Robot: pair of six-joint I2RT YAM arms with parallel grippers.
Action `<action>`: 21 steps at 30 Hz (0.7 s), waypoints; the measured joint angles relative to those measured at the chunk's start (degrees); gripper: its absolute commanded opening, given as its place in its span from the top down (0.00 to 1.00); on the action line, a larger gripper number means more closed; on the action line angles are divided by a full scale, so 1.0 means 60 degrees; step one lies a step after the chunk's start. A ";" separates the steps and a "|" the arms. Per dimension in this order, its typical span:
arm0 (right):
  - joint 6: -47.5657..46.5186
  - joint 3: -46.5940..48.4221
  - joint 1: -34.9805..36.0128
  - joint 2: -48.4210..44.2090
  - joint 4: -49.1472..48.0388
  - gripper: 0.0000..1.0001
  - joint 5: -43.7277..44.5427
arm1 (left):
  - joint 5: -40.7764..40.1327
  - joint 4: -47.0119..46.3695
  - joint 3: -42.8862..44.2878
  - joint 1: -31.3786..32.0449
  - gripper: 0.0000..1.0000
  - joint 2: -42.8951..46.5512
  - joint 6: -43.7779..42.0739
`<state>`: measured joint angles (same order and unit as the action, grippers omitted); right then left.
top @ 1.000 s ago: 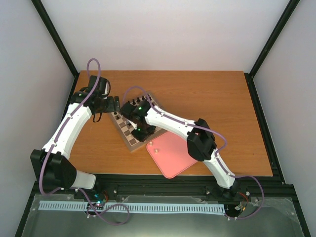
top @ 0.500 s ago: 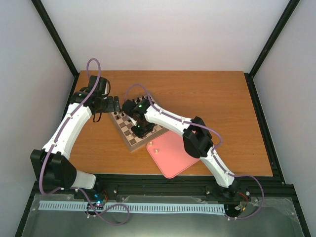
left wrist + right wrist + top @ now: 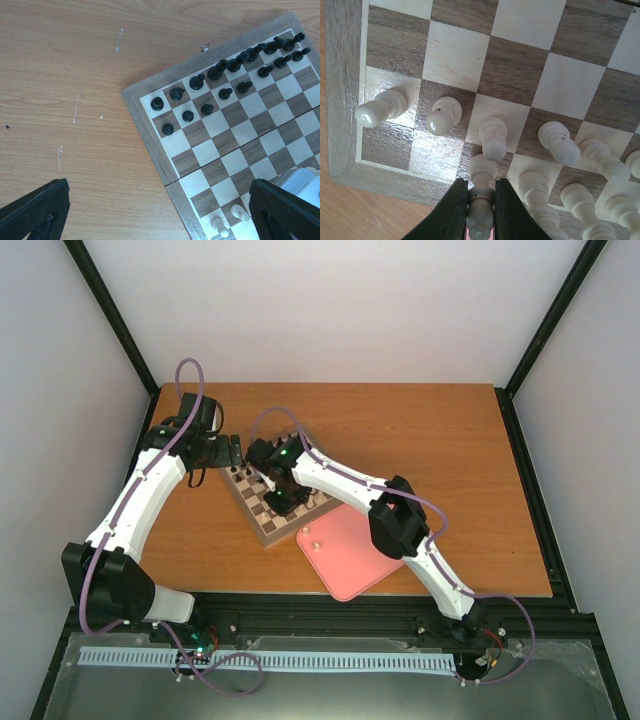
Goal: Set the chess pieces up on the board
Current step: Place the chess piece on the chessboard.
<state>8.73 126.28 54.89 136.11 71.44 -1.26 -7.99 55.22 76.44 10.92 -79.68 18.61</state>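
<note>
One cream piece (image 3: 481, 172) pinched in R gripper (image 3: 481, 188), over board (image 3: 342, 100) edge.

Right wrist view: right end effector (image 3: 481, 183) fingers (image 3: 452, 212) run off bottom edge. Pale piece (image 3: 481, 199) pinched between them, one end clipped there too. Chess pieces (image 3: 555, 142) at lower right cut by frame. Board (image 3: 520, 65) mostly out of shot.

Left wrist view: left end effector (image 3: 157, 200) shows only as two dark fingertips (image 3: 35, 210) in bottom corners, far apart. Board runs off right and bottom.

Top view: right arm (image 3: 340, 480) covers board's middle, fingers hidden beneath wrist. Pale specks (image 3: 316, 543) on pink tray (image 3: 345, 565) too small to identify.
</note>
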 measured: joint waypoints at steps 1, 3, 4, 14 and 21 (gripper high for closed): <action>-0.0011 0.0004 0.0000 0.0004 0.0015 0.89 0.0000 | 0.0000 0.0000 0.0000 0.0000 0.00 0.0000 0.0000; -0.0044 0.0004 0.0000 0.0004 0.0047 0.88 -0.0004 | 0.0000 0.0000 0.0000 0.0000 0.00 0.0000 0.0004; -0.0062 0.0004 0.0000 0.0004 0.0055 0.88 -0.0004 | 0.0000 0.0000 0.0000 0.0000 0.00 0.0000 0.0004; -0.0124 0.0004 0.0000 0.0091 0.0138 0.84 -0.0018 | 0.0000 0.0000 0.0000 0.0000 0.00 0.0000 0.0000; -0.0157 0.0036 -0.0004 0.0146 0.0131 0.77 -0.0091 | -0.0004 0.0000 0.0000 0.0000 0.00 0.0000 0.0000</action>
<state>7.79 126.50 54.87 136.99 72.23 -1.80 -8.01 55.22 76.44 10.92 -79.68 18.61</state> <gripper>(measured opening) 0.194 0.998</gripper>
